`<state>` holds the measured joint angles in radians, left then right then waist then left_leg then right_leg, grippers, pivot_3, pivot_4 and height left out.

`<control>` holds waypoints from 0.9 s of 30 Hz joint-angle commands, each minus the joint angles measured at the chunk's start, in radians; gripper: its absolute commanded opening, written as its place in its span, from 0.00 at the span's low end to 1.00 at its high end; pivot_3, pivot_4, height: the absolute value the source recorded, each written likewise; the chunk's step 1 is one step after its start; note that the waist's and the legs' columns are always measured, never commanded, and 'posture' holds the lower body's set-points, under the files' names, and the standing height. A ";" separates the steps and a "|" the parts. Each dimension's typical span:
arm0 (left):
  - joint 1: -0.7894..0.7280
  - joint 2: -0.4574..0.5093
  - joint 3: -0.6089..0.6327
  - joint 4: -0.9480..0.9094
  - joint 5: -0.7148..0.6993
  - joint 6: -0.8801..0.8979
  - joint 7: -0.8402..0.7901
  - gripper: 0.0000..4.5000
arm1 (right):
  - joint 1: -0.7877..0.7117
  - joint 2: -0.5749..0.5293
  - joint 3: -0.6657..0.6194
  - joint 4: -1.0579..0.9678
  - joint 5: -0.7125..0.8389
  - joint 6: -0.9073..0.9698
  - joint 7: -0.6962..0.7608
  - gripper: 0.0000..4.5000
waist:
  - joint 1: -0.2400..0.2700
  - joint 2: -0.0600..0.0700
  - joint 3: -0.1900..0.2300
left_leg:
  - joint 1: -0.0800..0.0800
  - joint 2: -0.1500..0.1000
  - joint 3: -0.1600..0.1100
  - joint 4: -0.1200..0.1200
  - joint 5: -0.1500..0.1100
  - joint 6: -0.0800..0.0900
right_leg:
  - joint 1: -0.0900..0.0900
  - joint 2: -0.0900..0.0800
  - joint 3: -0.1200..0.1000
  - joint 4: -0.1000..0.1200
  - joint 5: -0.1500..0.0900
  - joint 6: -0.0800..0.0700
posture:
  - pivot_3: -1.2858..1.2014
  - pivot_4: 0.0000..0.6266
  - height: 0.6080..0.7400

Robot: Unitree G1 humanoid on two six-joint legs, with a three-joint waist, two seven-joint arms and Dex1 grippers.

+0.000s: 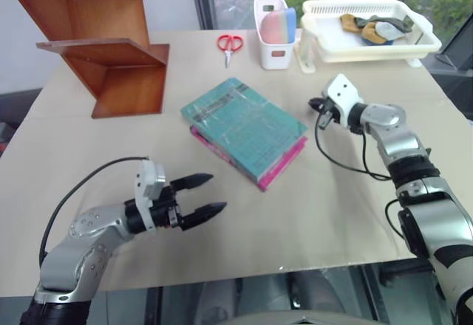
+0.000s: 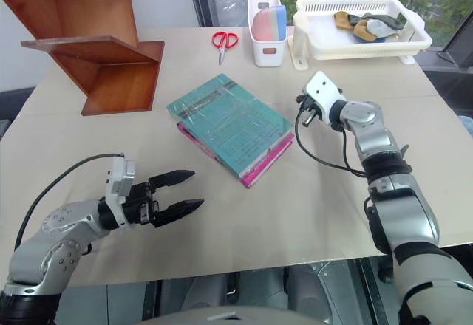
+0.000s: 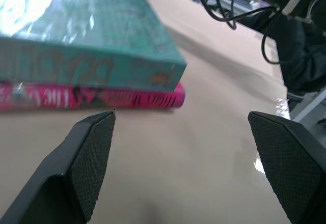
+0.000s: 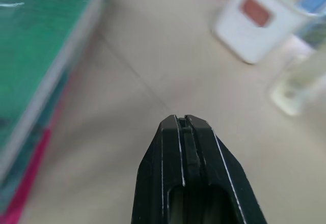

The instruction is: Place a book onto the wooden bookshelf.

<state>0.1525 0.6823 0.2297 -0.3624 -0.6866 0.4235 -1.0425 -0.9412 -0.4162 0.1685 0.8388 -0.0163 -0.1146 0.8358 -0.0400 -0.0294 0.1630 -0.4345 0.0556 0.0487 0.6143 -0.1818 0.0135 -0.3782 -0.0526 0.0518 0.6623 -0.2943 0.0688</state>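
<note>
The teal-green book (image 1: 242, 124) lies flat in the middle of the table, stacked on a pink book (image 1: 284, 164). The wooden bookshelf (image 1: 103, 44) stands at the back left of the table. My left gripper (image 1: 211, 194) is open near the front left. It hovers low over the table and points at the stack's near corner, a short gap away. In the left wrist view the teal book (image 3: 91, 46) and the pink book (image 3: 102, 98) lie just beyond the spread fingers. My right gripper (image 1: 315, 106) is shut and empty, just right of the stack and pointing toward it.
Red scissors (image 1: 229, 44) lie at the back centre. Beside them stands a white holder (image 1: 275, 35) with pink and blue items. A white basket (image 1: 369, 26) with gloves sits at the back right. The table's front edge runs close behind my left arm.
</note>
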 commanded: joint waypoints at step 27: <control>0.048 0.031 0.140 -0.005 -0.075 0.054 0.054 1.00 | 0.071 0.126 0.001 -0.103 0.020 -0.119 0.130 0.01 | -0.003 0.002 0.001 | 0.002 0.000 0.000 0.000 0.000 0.000 | 0.000 0.000 -0.001 0.004 0.000 0.000 | 0.52 0.24 1.00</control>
<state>0.2052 0.6992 0.3439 -0.3494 -0.7301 0.4488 -1.0027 -0.8681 -0.2921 0.1832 0.7830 -0.0091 -0.2235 0.9733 -0.0426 -0.0270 0.1645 -0.4327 0.0558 0.0481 0.6147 -0.1817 0.0132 -0.3782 -0.0526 0.0505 0.6662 -0.2941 0.0685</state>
